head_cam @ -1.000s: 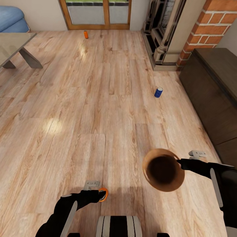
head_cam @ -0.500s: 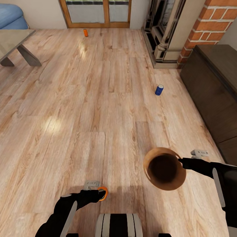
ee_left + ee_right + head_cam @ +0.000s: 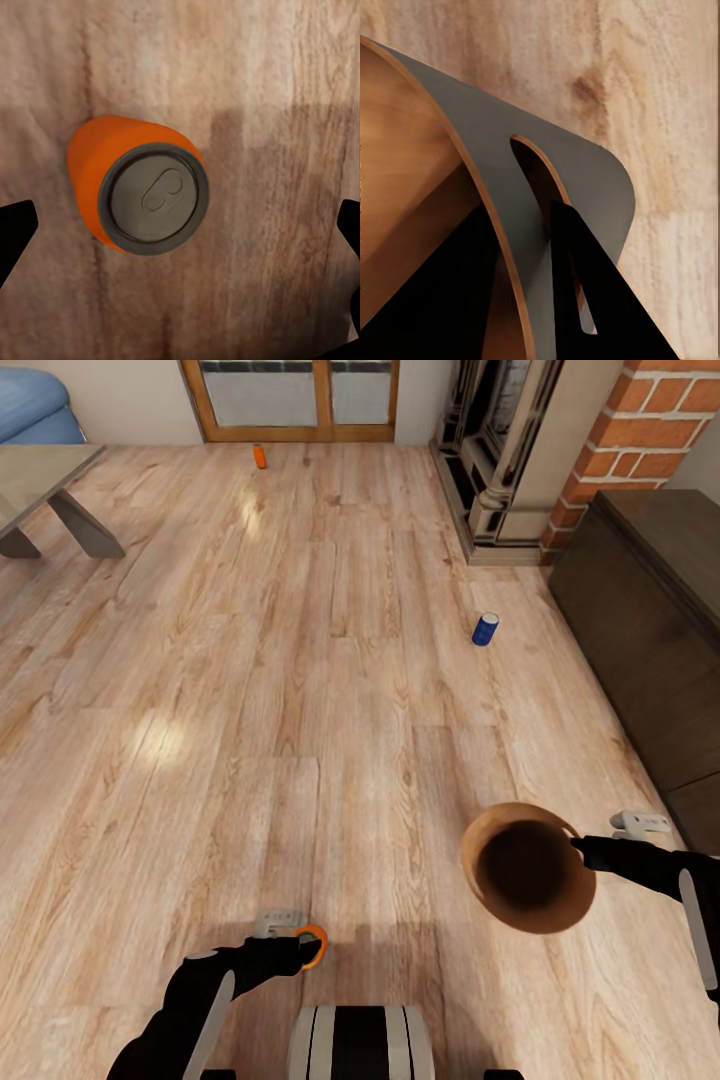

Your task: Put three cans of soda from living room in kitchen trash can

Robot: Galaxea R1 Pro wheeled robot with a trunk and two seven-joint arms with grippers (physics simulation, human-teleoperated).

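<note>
Three soda cans: two orange and one blue, all in the living room on the wood plank floor [image 3: 300, 660].
Near orange can [image 3: 313, 946]: at the tip of the left arm, low in the head view; the left wrist view shows it [image 3: 139, 184] from above, grey top up, standing on the planks.
Left jaws [image 3: 300, 950]: spread wide, the two black fingertips [image 3: 15, 232] well apart on either side of the can and touching nothing; whether the can is quite centred between them is hard to tell from the head view.
Blue can [image 3: 485, 629]: upright on the floor, well ahead of the robot, in front of the fireplace and left of the dark cabinet, apart from both.
Far orange can [image 3: 260, 456]: upright near the wood-framed glass door [image 3: 290, 400].
Trash can [image 3: 527, 867]: copper-brown, tilted so its dark inside faces the head camera, carried above the floor at the end of the right arm.
Right jaws [image 3: 580, 847]: closed on the trash can's rim; the right wrist view shows the black fingers [image 3: 585, 285] on either side of the thin wall [image 3: 495, 180], one inside and one outside.
Fireplace [image 3: 500, 450]: stone, beside the red brick chimney [image 3: 640, 430], far right.
Cabinet [image 3: 640, 630]: dark wood, along the right side.
Bench [image 3: 50, 490]: grey, far left, with the blue sofa [image 3: 35, 405] behind it.
</note>
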